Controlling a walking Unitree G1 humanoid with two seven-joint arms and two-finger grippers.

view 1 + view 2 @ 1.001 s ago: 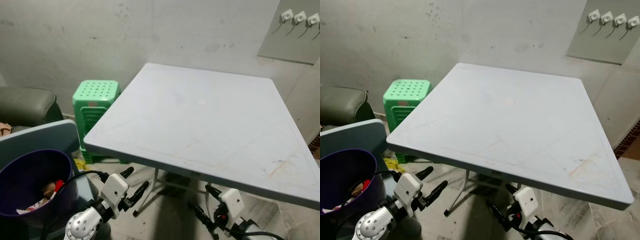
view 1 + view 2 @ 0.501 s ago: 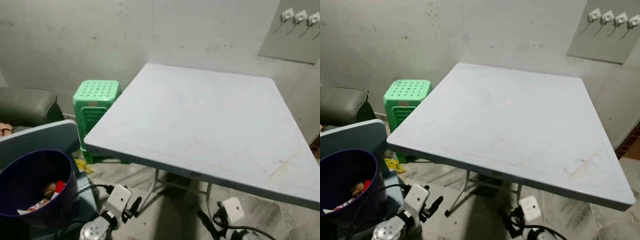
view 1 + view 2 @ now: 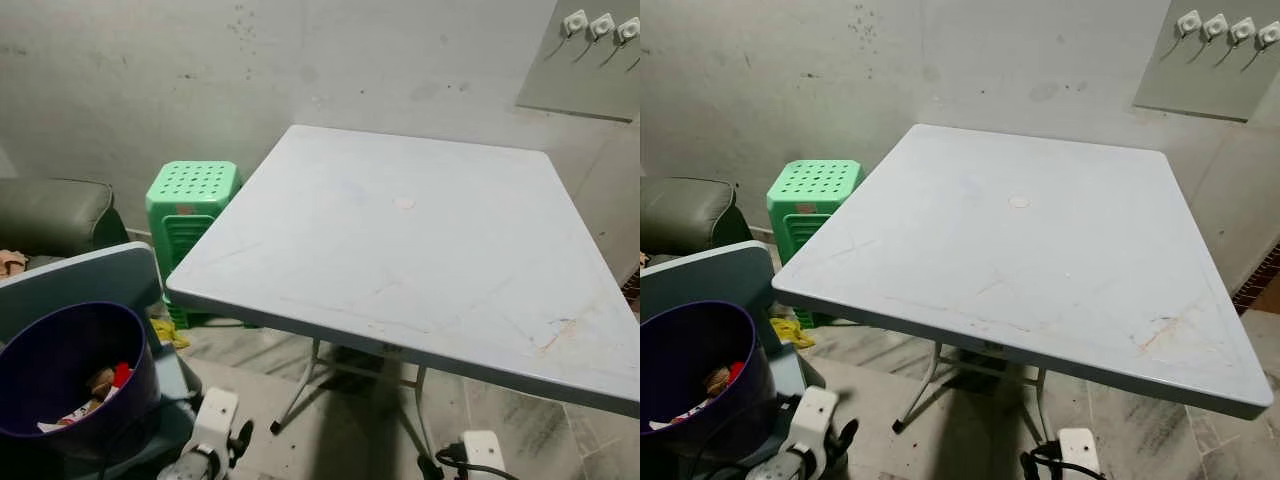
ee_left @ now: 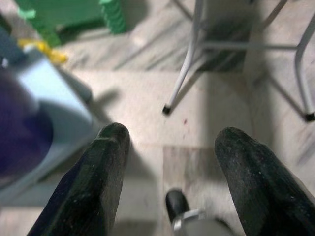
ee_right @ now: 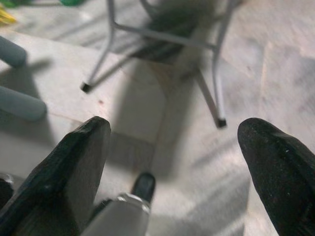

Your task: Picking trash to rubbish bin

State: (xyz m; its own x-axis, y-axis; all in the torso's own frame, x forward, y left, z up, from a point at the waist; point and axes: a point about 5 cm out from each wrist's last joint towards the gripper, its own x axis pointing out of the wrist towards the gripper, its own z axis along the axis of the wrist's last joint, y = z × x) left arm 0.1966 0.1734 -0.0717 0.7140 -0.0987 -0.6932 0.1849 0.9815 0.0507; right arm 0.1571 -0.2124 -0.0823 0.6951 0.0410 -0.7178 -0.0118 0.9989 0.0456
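One purple rubbish bin (image 3: 60, 370) stands upright at near left, mouth upward, trash (image 3: 95, 390) inside. Two grippers hang low: left gripper (image 4: 170, 172) and right gripper (image 5: 179, 162), both spread above the floor (image 4: 147, 113).

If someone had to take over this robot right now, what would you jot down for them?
Left gripper: open, holding nothing, hanging low over the floor beside the purple bin.
Right gripper: open, holding nothing, low over the floor near the table legs.
Bin: sits at the robot's left with trash already inside.
Table: its top carries no visible trash, just stains.
Left to check: a yellow scrap on the floor by the green stool; it may need picking up.
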